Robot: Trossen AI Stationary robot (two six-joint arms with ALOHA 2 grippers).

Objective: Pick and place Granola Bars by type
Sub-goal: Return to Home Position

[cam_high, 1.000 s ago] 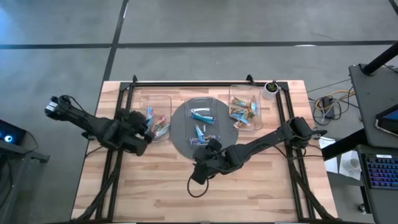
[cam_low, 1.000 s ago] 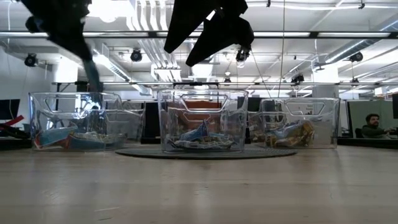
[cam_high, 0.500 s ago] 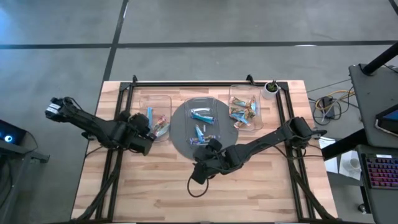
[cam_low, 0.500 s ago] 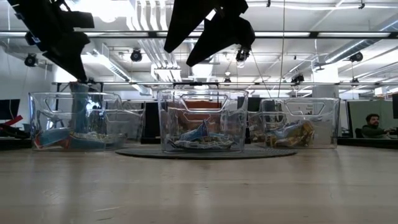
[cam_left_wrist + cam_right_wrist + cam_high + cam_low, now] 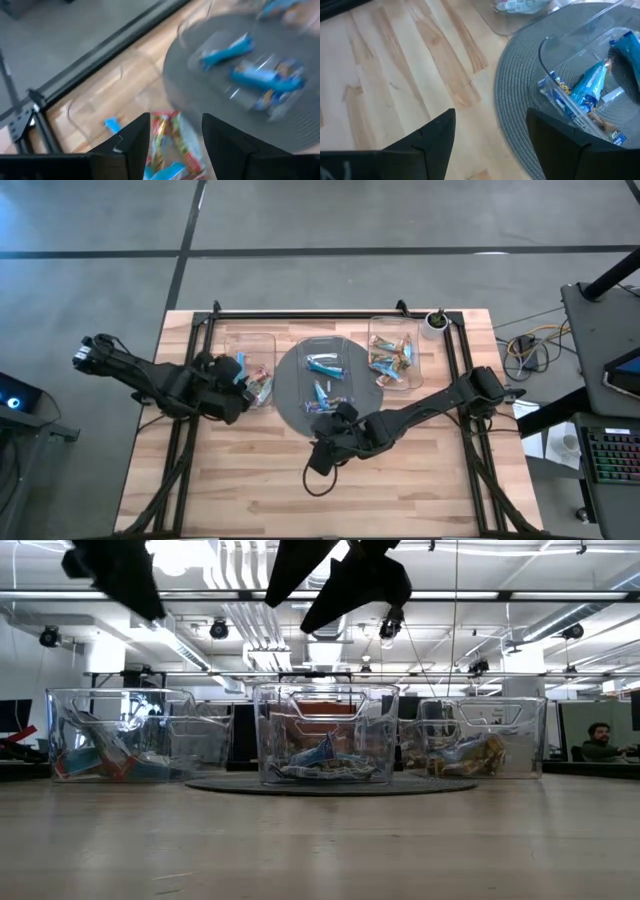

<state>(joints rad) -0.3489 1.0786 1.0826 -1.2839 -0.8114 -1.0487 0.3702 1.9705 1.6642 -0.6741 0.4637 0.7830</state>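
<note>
1. Hovering above the outer edge of the left tray (image 5: 255,345), the left gripper (image 5: 236,380) is holding its fingers (image 5: 132,142) part open. Nothing is sitting between them. The low view is showing this arm raised well clear of the tray rim.
2. Lying on the floor of the left tray are the red-and-multicoloured bars (image 5: 258,383), with a light-blue bar (image 5: 240,363) just beside them. The left wrist view is looking down at a slant on this group through the open jaws.
3. Sitting on a round grey mat (image 5: 285,390), the middle tray (image 5: 312,343) is holding the light-blue bars (image 5: 322,364) in two small groups, one nearer the far wall and one nearer the front.
4. Hanging over the bare wooden table (image 5: 250,470), just in front of the mat, the right gripper (image 5: 322,457) is keeping its jaws wide apart and is gripping nothing. Its wrist view is showing the mat's edge and the middle tray ahead.
5. Standing just beside the mat, the right tray (image 5: 395,328) is holding the tan bars (image 5: 388,362) in a loose heap.
6. Sitting in the room beyond the table, a person (image 5: 598,740) is showing at the far right of the low view.
</note>
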